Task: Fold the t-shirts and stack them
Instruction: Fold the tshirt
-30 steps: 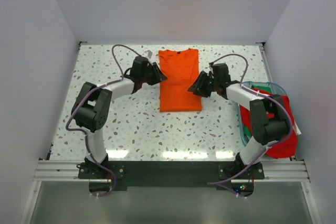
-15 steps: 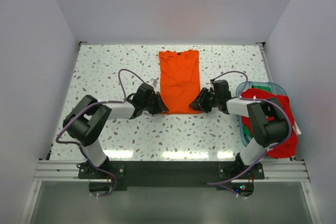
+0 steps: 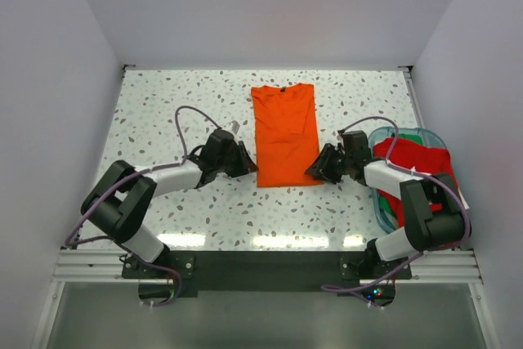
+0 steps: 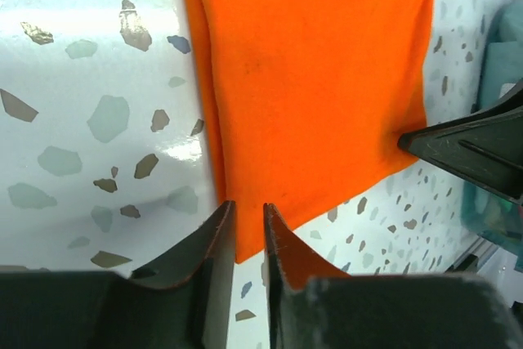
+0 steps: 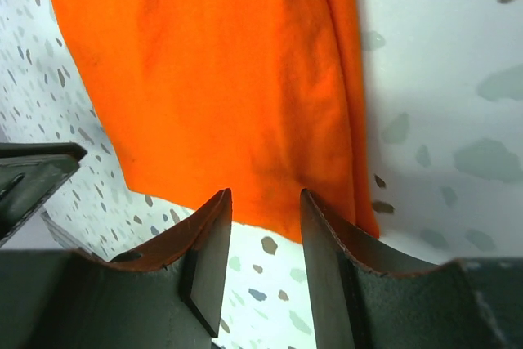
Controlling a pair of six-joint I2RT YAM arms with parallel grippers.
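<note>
The white, dark-flecked stone-pattern bench (image 3: pixel 180 104) carries a bright orange cloth t-shirt (image 3: pixel 284 132), folded to a long narrow panel at the bench's middle, collar toward the far wall. Compared with half a second ago, the panel lies a little nearer the arms and slightly to the right, and its shape is unchanged.

At the right side of the bench sits a clear teal-rimmed plastic bin (image 3: pixel 379 202), where it was before. A deeper red cloth t-shirt (image 3: pixel 425 165) is heaped in it and hangs over its rim.

Both arms have drawn back toward their bases. A second ago they flanked the orange shirt's middle; now they sit at its near corners.

The left claw (image 3: pixel 243 161) is at the near left corner. Its fingers (image 4: pixel 221 234) are almost together with only a thin slit between them, and the corner of cloth lies in that slit. I cannot tell whether it is clamped.

The right claw (image 3: pixel 317 171) is at the near right corner. Its fingers (image 5: pixel 214 234) stand apart, and the hem lies flat across the gap.
</note>
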